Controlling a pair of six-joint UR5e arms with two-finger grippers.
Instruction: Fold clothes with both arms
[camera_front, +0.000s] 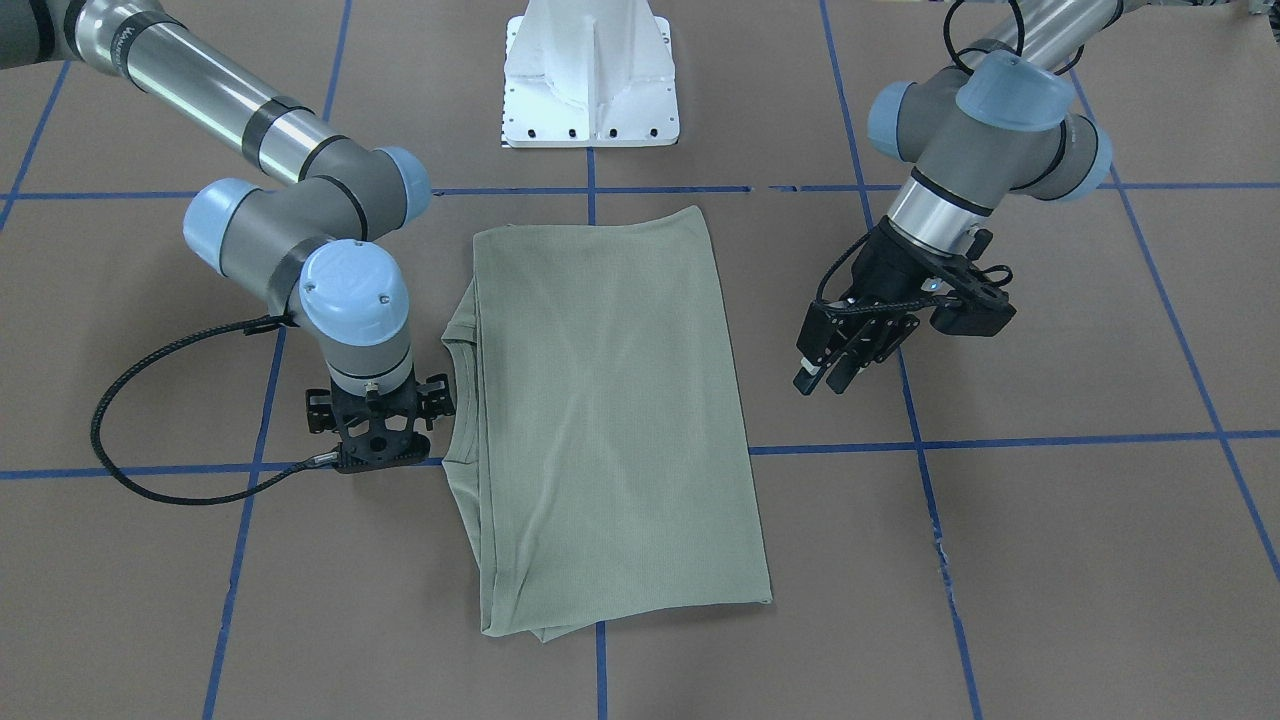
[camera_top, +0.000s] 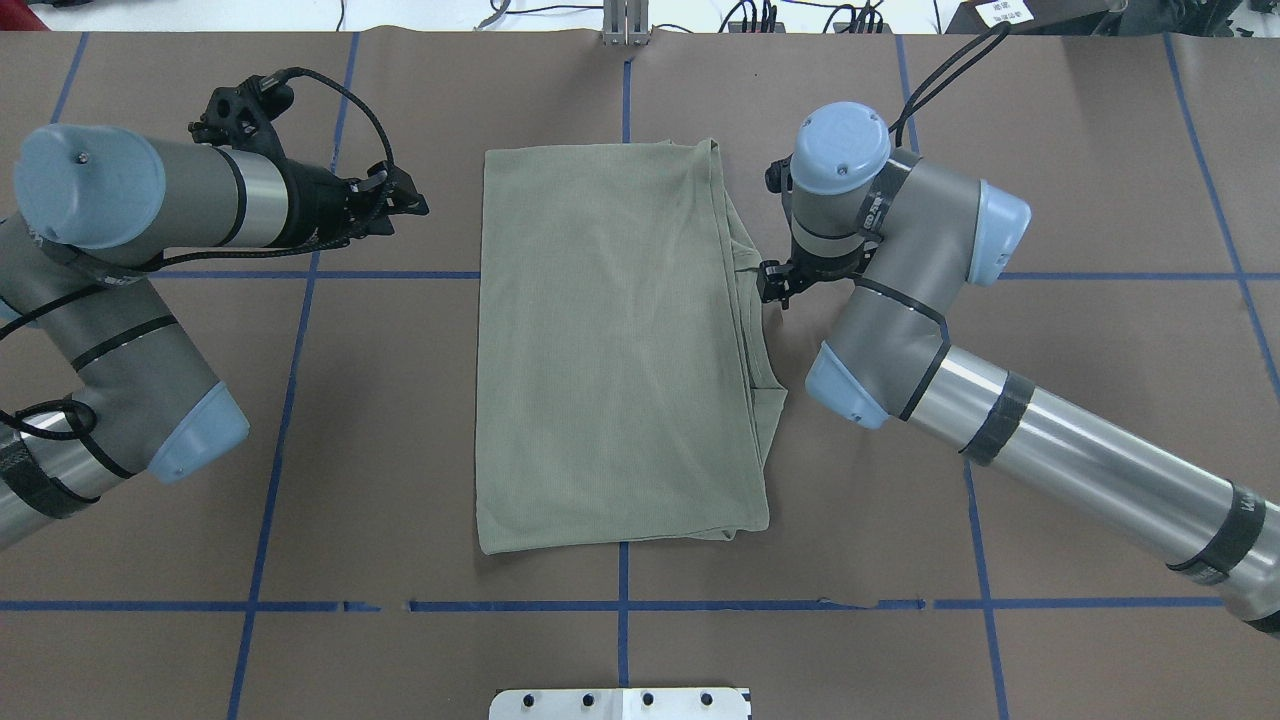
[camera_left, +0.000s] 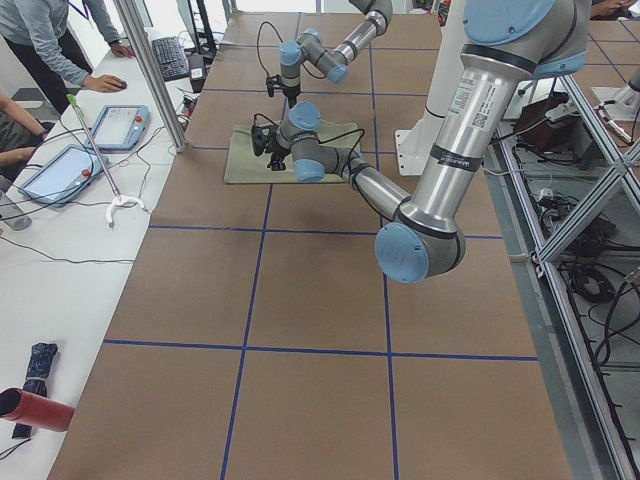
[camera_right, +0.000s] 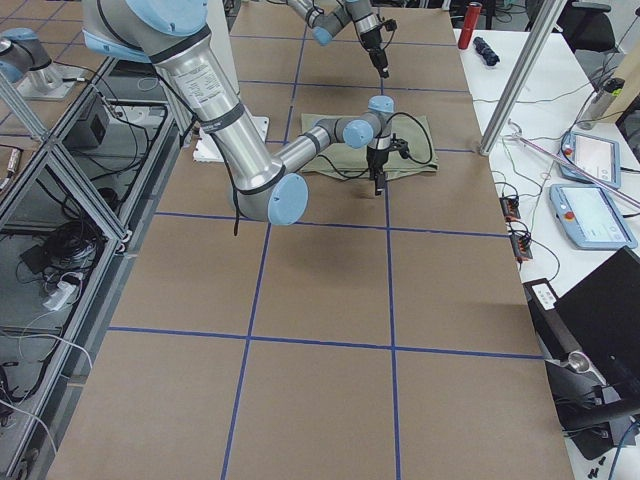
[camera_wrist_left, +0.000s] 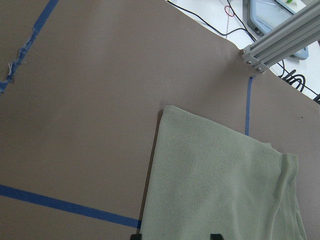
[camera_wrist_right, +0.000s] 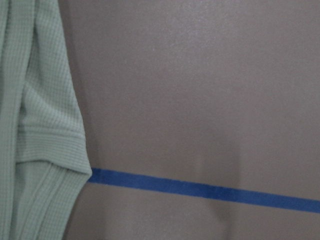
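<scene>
Sage-green shirt (camera_front: 610, 420) lies folded centre-frame on your counter (camera_front: 1050, 550); left claw (camera_front: 822, 380) gapes empty; right claw (camera_front: 380, 455), wide open and empty.

The shirt (camera_top: 610, 350) lies mid-desk (camera_top: 400, 450), in front of the base block (camera_front: 590, 80). The left pincer (camera_front: 835, 375) hangs off its left side, apart from it, while the right pincer (camera_top: 775, 285) stands just beside its right edge.

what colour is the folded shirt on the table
The shirt is plain sage green, clearest in the overhead exterior view.
</scene>
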